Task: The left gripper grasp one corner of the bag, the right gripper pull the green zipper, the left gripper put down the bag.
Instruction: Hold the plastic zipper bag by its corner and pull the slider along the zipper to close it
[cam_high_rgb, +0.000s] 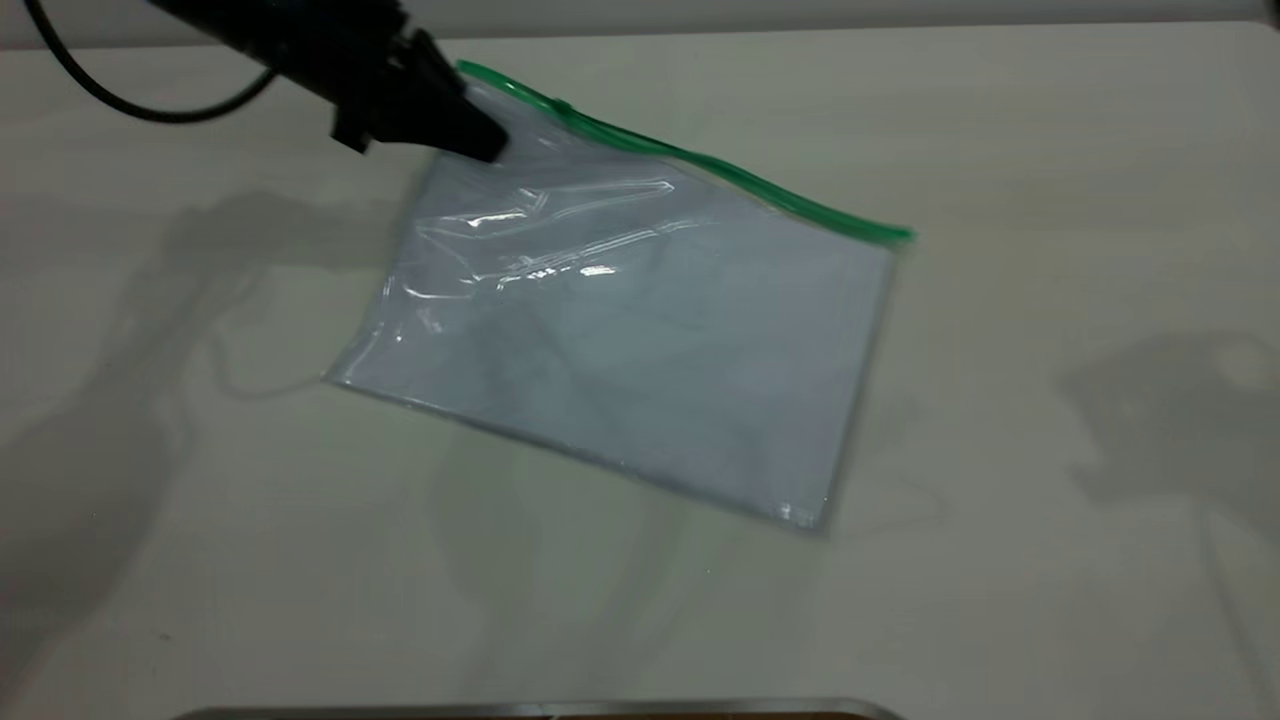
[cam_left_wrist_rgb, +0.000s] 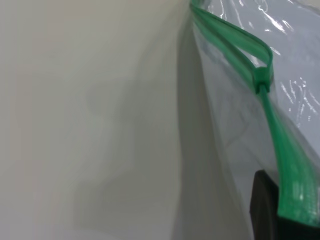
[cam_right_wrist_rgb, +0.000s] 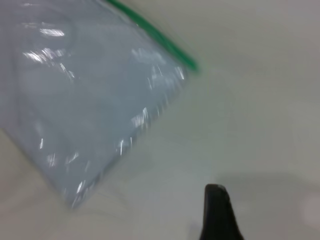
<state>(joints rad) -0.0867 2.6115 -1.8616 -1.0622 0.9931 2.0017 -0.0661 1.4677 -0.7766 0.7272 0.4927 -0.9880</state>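
The left gripper (cam_high_rgb: 480, 135) has its fingers clenched on the bag (cam_high_rgb: 640, 340) at the corner by the green zipper (cam_high_rgb: 700, 160); the opposite edge rests on the tabletop (cam_high_rgb: 1050, 550); thin, limp, slick film, so grip near the zipper; slider sits close to the held corner; right gripper (cam_right_wrist_rgb: 220, 215) is well off the bag, finger state unclear.

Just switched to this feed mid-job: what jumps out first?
The left gripper pinches the bag by its far left corner, near the end of the green zipper. The bag slopes down to the table, its near edge resting there. The small green slider sits close to the held corner; only a dark fingertip of the right gripper shows, off the bag.
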